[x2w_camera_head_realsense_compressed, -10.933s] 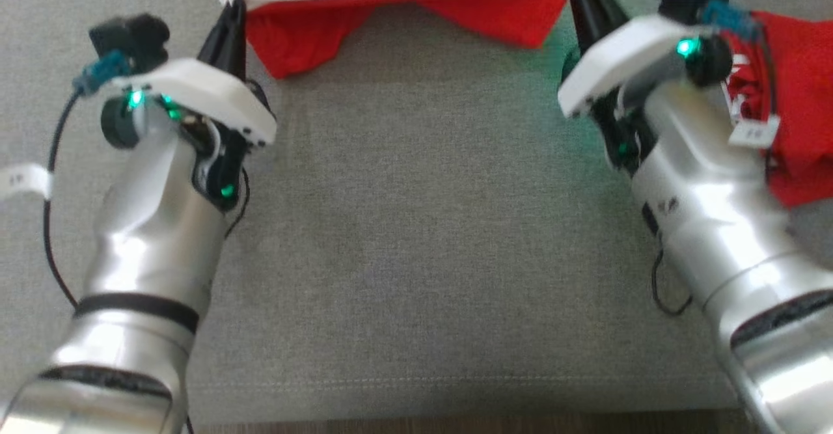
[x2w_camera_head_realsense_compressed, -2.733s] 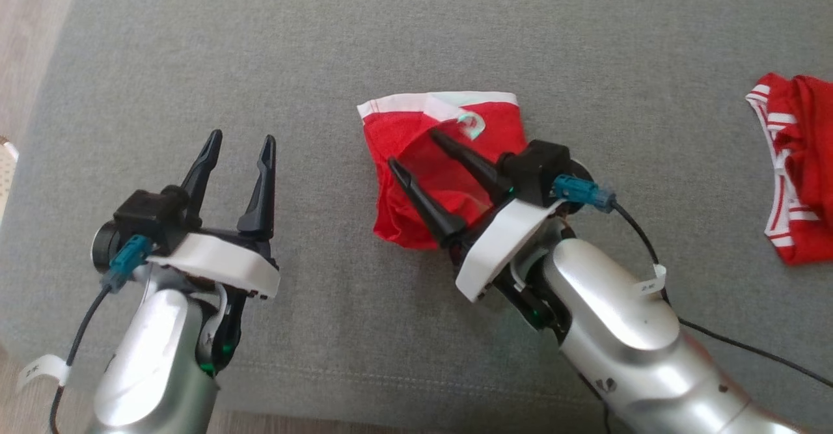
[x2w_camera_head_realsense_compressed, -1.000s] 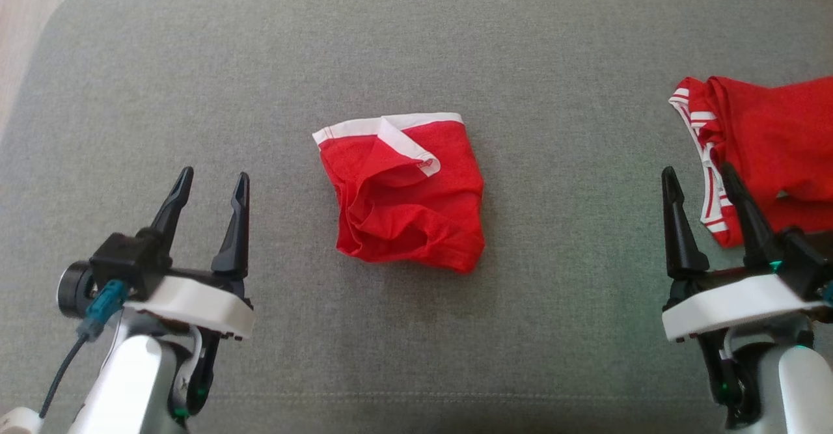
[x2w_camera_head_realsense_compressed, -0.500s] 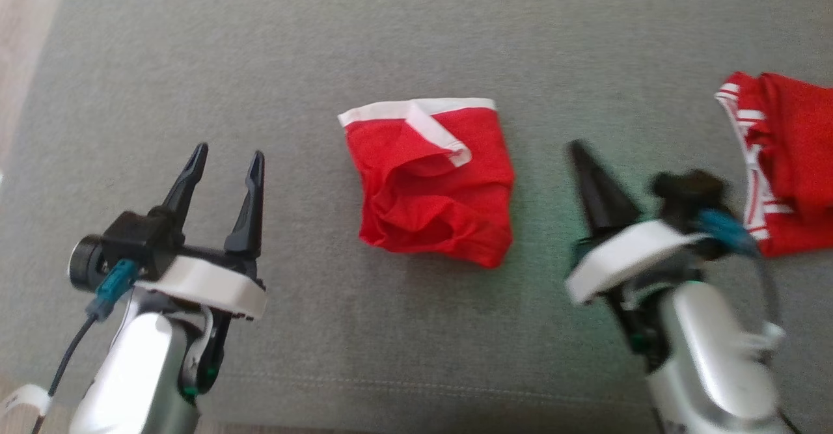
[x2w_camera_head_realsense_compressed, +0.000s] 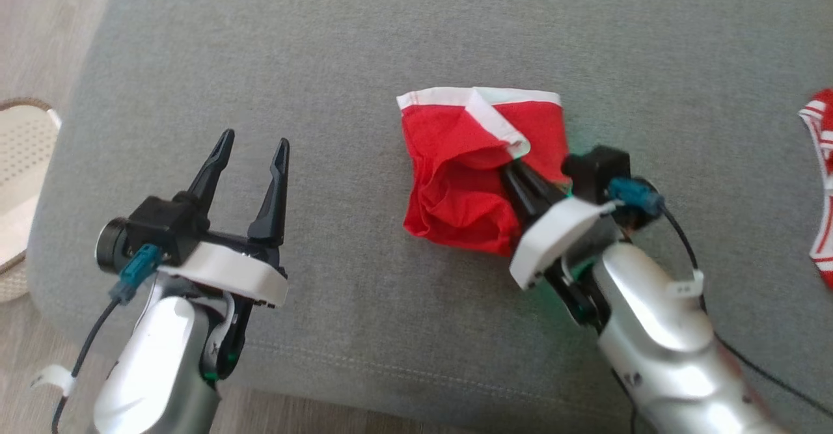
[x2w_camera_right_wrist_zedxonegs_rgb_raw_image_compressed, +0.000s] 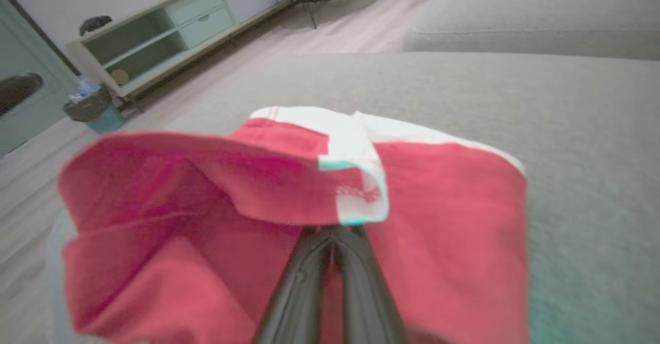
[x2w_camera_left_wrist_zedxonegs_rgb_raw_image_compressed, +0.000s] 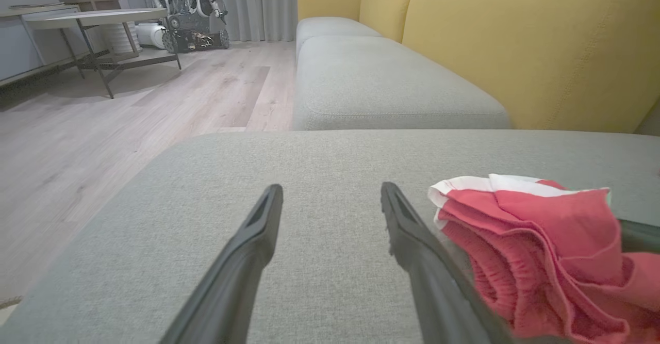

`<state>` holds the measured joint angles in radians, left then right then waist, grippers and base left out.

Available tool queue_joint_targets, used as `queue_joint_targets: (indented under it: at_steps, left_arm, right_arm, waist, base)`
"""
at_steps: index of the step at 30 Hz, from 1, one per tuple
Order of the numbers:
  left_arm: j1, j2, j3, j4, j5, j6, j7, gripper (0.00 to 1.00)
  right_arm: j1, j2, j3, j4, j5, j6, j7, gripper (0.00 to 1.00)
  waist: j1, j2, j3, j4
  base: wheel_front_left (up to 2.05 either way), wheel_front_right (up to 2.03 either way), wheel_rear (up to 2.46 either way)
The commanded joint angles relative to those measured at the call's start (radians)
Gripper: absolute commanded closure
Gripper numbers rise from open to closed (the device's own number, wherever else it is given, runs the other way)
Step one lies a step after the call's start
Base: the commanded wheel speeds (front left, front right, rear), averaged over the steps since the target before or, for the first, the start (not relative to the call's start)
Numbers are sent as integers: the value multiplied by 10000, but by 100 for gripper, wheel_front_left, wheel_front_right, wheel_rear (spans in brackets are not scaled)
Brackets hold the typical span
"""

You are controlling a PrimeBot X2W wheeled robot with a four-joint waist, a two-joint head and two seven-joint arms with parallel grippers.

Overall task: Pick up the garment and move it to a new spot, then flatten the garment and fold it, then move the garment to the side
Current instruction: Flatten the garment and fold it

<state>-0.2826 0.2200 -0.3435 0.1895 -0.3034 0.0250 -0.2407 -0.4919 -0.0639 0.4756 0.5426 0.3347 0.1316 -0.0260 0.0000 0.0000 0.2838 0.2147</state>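
Most seems done: folded garment [x2w_camera_head_realsense_compressed: 455, 180] lies on sofa [x2w_camera_head_realsense_compressed: 390, 43]; right gripper [x2w_camera_head_realsense_compressed: 514, 177] clamps it; left gripper [x2w_camera_head_realsense_compressed: 254, 140] apart; sideways move remains.

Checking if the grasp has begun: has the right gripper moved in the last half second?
Yes. The right gripper stood clear to the right of the garment; now it has come left onto it, pinched shut beneath the white waistband flap.

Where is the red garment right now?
Head view: the red garment lies right of centre on the grey cushion, the right gripper shut at the white flap near its middle.
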Motion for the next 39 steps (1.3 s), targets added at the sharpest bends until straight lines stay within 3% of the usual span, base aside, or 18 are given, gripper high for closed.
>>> queue_joint_targets:
  at_steps: [1, 11, 17, 21, 26, 28, 29, 39]
  left_arm:
    - [-491, 174, 340, -222, -32, -32, -138, 0]
    - [-695, -12, 253, -37, 10, -123, -188, 0]
    - [-711, -99, 306, 85, 20, -132, -203, 0]
    - [-540, -23, 453, 106, 43, -75, -207, 0]
    - [-250, 190, 685, 24, 63, 29, -208, 0]
    - [-131, 268, 774, -21, 46, 83, -208, 0]
    - [-68, 299, 808, -55, 36, 106, -209, 0]
    - [450, 450, 907, -340, -85, 285, -179, 0]
  right_arm:
    - [-670, 137, 455, -163, 243, -9, -235, 100]
    - [-2403, 137, 2129, 727, 1230, -9, -148, 100]
    - [-2620, 137, 2800, 1266, 1786, -9, -531, 100]
    - [-2530, 137, 2497, 1128, 1749, -9, -1185, 100]
    - [-1974, 82, 1029, 644, 1148, -9, -1767, 100]
    - [-1581, -53, 261, 267, 828, -9, -1848, 58]
    - [-1347, -131, -121, 58, 666, -9, -1838, 0]
    - [1573, -472, -3829, -3242, -1150, -9, -825, 0]
  waist:
    - [0, 0, 59, 118]
    - [0, 0, 150, 387]
    - [0, 0, 110, 372]
    - [0, 0, -88, 82]
    - [0, 0, -414, -411]
    - [0, 0, -523, -609]
    - [0, 0, -578, -706]
    - [0, 0, -1014, -1259]
  base:
    - [0, 0, 0]
    - [0, 0, 0]
    - [0, 0, 0]
    - [0, 0, 0]
    - [0, 0, 0]
    - [0, 0, 0]
    - [0, 0, 0]
    - [0, 0, 0]
